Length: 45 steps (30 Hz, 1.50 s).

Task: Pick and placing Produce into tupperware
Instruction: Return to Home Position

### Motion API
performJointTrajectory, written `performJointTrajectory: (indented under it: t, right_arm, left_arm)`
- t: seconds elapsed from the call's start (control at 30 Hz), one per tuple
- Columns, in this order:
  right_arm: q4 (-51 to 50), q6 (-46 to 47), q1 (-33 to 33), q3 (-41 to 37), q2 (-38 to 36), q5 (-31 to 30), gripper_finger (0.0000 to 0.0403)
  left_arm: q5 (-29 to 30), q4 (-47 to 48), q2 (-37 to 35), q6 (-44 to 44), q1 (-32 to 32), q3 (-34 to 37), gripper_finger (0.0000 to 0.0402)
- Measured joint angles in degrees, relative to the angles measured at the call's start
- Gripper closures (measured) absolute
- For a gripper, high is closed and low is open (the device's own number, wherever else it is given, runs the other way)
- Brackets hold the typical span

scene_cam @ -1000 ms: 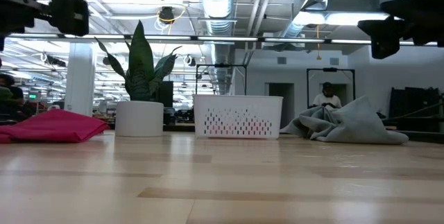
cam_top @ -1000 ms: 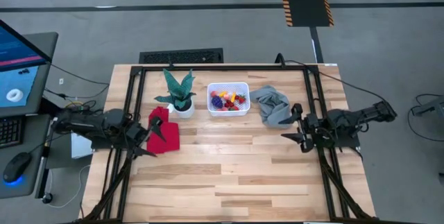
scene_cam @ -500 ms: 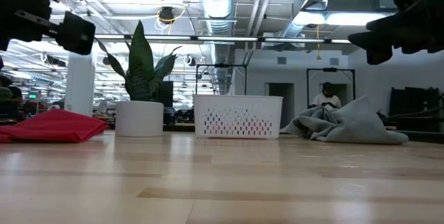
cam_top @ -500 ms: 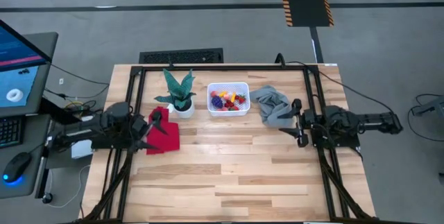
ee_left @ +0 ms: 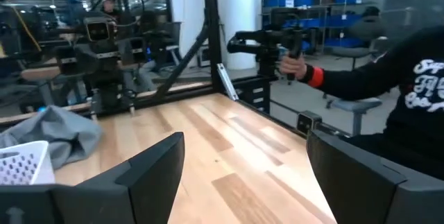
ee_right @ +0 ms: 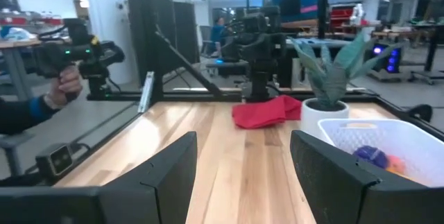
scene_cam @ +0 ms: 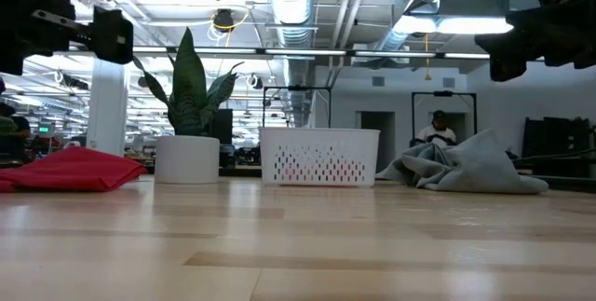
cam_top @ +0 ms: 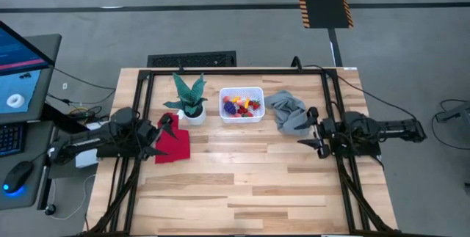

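The tupperware (cam_top: 241,105), a small white bin, stands at the table's far middle with the produce (cam_top: 242,106) lying inside as a heap of tiny coloured pieces. The right wrist view shows the tupperware (ee_right: 383,144) and the produce (ee_right: 374,158) from the side. My left gripper (cam_top: 163,136) hovers open above the red cloth at the table's left, pointing level toward the right. My right gripper (cam_top: 308,128) hovers open at the table's right beside the grey cloth, pointing level toward the left. Nothing sits between the fingers of either gripper (ee_left: 243,168) (ee_right: 243,161).
A potted plant (cam_top: 189,97) stands left of the tupperware. A red cloth (cam_top: 175,140) lies under my left gripper and a grey cloth (cam_top: 288,112) lies right of the tupperware. A person's hand (ee_right: 62,78) holds a handle beyond the table's near edge.
My left arm has swung a little about its base. My left gripper's fingers have gone a little toward the table's far edge over the red cloth, and my right gripper's fingers have hardly moved. Both now point straight across the table and stay open.
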State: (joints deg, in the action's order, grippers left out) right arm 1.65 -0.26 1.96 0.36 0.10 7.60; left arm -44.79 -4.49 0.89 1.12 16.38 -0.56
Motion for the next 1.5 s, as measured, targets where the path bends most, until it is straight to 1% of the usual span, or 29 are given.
performJointTrajectory:
  t: [0.17,0.27,0.4,0.57,0.6,0.7,0.73,0.9,1.07,1.17,1.37,1.4,1.5]
  right_arm:
    - [0.1,-1.8,1.8,0.0,0.0,-0.3,0.0148]
    - [-0.1,-2.4,1.7,0.0,0.0,-2.3,0.0148]
    - [-0.1,-4.2,2.4,0.0,0.2,-2.4,0.0148]
    - [-0.1,-4.9,4.7,0.0,0.3,-2.6,0.0148]
    - [-0.2,-5.6,5.3,0.0,0.3,-3.3,0.0148]
    - [-0.7,-6.0,6.3,0.0,0.4,-9.4,0.0148]
    - [-0.5,-6.0,6.2,0.0,0.6,-10.4,0.0148]
    - [-0.5,-5.8,4.5,0.0,1.7,-10.5,0.0148]
    - [-0.5,-3.4,2.6,-0.1,3.1,-10.6,0.0148]
    - [-0.5,-1.6,2.3,-0.1,4.1,-10.6,0.0148]
    - [-0.4,-1.3,2.4,-0.1,4.8,-10.6,0.0148]
    - [-0.3,-1.3,2.4,-0.1,4.8,-10.7,0.0148]
    - [0.4,-4.0,2.4,-0.1,4.8,-10.7,0.0148]
  left_arm:
    - [-0.3,0.0,0.3,0.3,-2.6,0.0,0.0109]
    - [0.8,-0.1,0.6,0.4,-3.8,0.0,0.0109]
    - [-1.4,0.0,0.6,0.0,-6.5,0.1,0.0109]
    - [-1.5,-0.1,1.3,0.8,-10.8,0.1,0.0109]
    - [-1.7,0.0,1.6,0.9,-11.4,0.1,0.0109]
    - [-1.9,0.0,2.9,1.5,-12.4,0.1,0.0109]
    - [-2.0,0.0,3.4,1.5,-12.7,0.1,0.0109]
    - [-5.0,0.2,5.8,1.5,-13.9,0.2,0.0109]
    - [-1.3,0.0,6.3,1.5,-13.8,0.2,0.0109]
    - [-0.9,-0.1,6.3,1.4,-13.8,0.2,0.0109]
    - [-0.1,-0.2,6.3,2.1,-13.8,0.2,0.0109]
    - [1.3,-0.3,6.3,3.6,-13.8,0.2,0.0109]
    - [8.8,-0.6,6.3,5.0,-13.8,0.2,0.0109]
